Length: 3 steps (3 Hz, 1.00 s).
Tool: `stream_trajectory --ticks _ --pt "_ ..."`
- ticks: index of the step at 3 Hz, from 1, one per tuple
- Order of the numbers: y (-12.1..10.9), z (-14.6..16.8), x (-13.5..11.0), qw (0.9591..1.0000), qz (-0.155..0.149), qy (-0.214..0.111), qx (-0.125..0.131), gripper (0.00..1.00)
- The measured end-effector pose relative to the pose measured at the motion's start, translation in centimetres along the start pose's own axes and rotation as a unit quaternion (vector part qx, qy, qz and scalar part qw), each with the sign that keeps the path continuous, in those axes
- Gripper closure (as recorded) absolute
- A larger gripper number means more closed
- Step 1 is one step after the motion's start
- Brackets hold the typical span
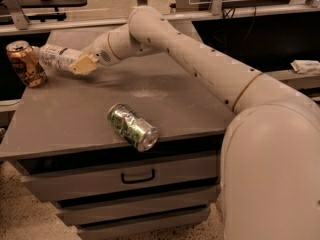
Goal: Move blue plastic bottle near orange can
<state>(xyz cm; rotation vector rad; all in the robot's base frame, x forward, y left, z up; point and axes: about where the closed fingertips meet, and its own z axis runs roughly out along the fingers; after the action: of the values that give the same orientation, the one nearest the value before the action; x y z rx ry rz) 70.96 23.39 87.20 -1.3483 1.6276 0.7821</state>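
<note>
where the grey tabletop [65, 119] caps a cabinet of drawers [100, 181] on a speckled floor (dark shelving behind), the pincer [75, 61] at the far left corner is letting go of the blue plastic bottle [55, 55], sideways just beside the upright orange can [25, 64]. the bottle's right end is hidden in the pincer. a dented green-silver can [132, 127] lies near the front edge. no label print is legible.

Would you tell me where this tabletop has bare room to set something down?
Bare tabletop lies between the orange can and the green can, and right of the latter. Crowded back-left: the claw is letting go of the blue plastic bottle beside the orange can.
</note>
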Motion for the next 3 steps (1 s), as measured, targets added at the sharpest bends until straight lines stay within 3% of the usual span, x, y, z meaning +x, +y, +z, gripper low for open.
stream_trajectory --ticks 2,3 --pt "-1.57 -0.27 1.96 0.9998 0.004 0.005 0.02 0.09" --pt "-1.74 -0.32 2.15 0.9997 0.005 0.004 0.022 0.0"
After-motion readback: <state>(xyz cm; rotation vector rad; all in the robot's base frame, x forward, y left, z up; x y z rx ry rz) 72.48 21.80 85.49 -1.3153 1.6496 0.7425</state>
